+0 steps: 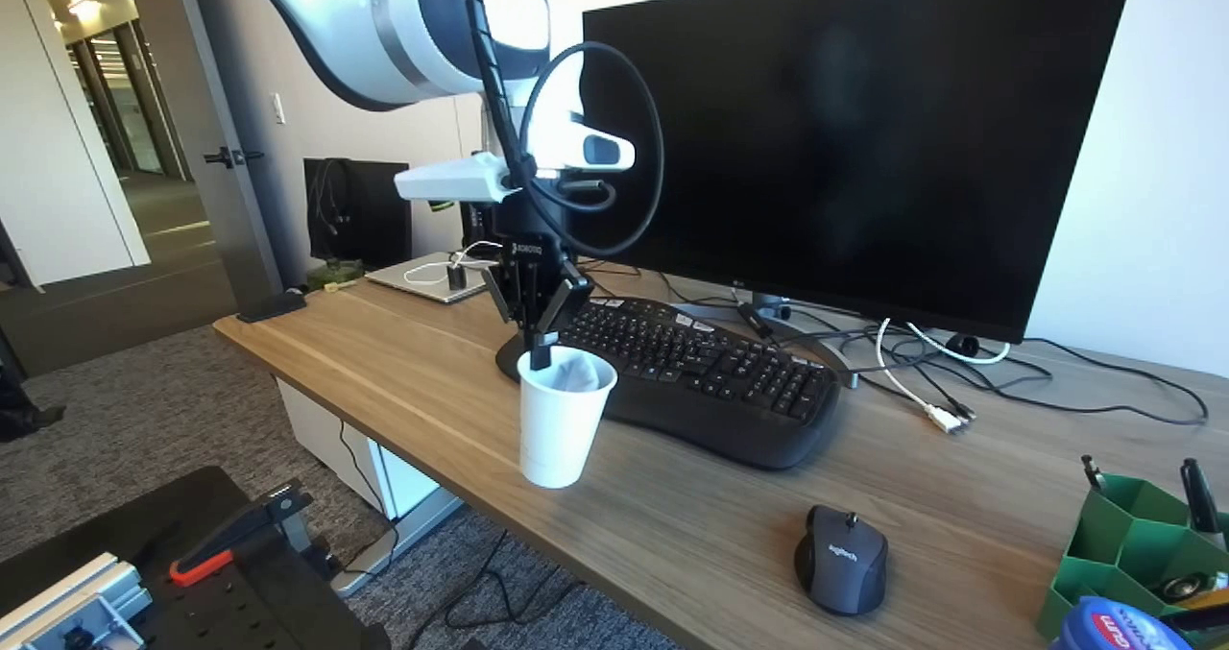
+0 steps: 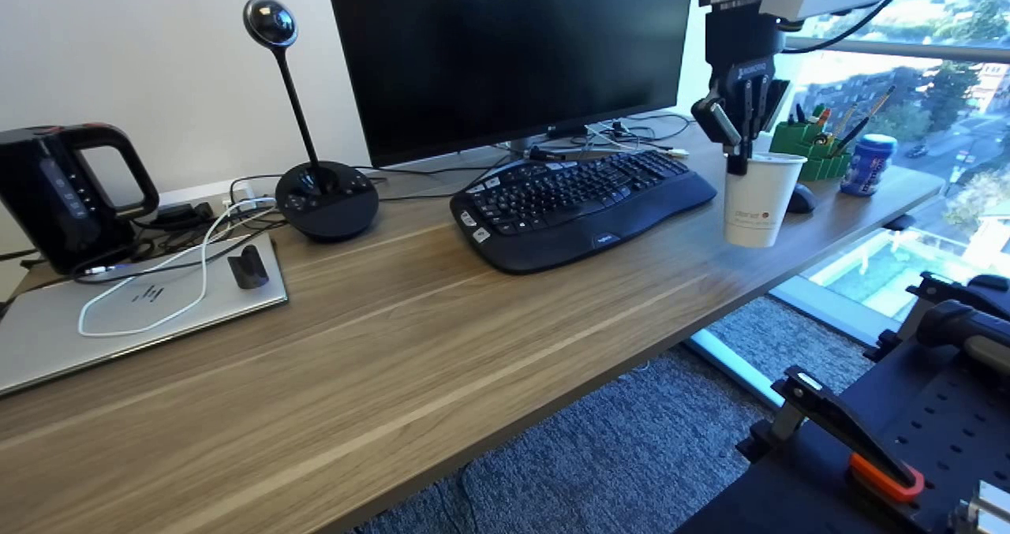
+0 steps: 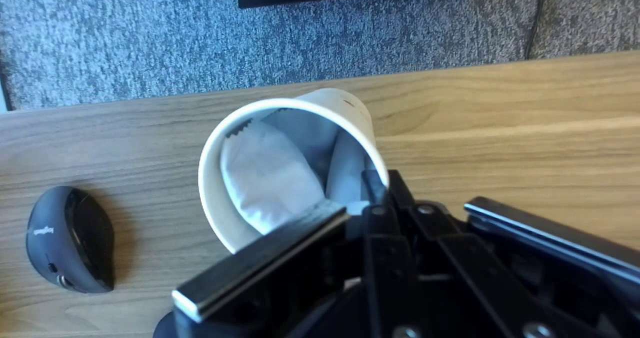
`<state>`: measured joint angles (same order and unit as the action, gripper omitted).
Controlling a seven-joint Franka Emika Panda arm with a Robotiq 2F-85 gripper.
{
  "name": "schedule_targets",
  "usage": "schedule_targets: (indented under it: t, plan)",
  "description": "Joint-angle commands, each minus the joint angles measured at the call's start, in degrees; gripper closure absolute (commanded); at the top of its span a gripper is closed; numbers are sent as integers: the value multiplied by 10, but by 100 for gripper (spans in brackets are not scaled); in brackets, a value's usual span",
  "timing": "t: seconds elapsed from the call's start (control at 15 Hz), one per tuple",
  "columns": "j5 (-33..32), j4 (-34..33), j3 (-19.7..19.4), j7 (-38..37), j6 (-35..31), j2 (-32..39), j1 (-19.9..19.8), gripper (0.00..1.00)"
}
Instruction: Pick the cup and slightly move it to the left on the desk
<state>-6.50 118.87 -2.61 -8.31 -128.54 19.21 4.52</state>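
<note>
The white cup (image 1: pixel 562 434) hangs above the desk (image 1: pixel 451 367), leaning slightly, in both exterior views. My gripper (image 3: pixel 382 185) is shut on its rim, with one fingertip inside the cup and the other against the outer wall. Pale packets with serrated edges (image 3: pixel 272 175) fill the inside, as the wrist view tells. In an exterior view the cup (image 2: pixel 759 207) shows small print on its side and hangs near the right end of the keyboard. The gripper (image 2: pixel 739 163) comes down onto the rim from above.
Behind the cup lies a black keyboard (image 1: pixel 691 381), below a large monitor (image 1: pixel 826 151). A mouse (image 1: pixel 842 559), green pen holder (image 1: pixel 1123 544) and blue jar (image 2: pixel 868 165) stand toward one end. A laptop (image 2: pixel 142 305) and black camera stand (image 2: pixel 327 203) occupy the opposite end.
</note>
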Motion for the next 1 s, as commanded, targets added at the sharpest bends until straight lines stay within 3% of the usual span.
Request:
schedule_targets:
  t: [0.0,0.47,0.93]
  plan:
    - [-26,60,13,-3,-24,-41,9,99]
    - [-24,118,39,6,-51,-85,18,99]
    - [-1,130,67,21,-47,-138,19,99]
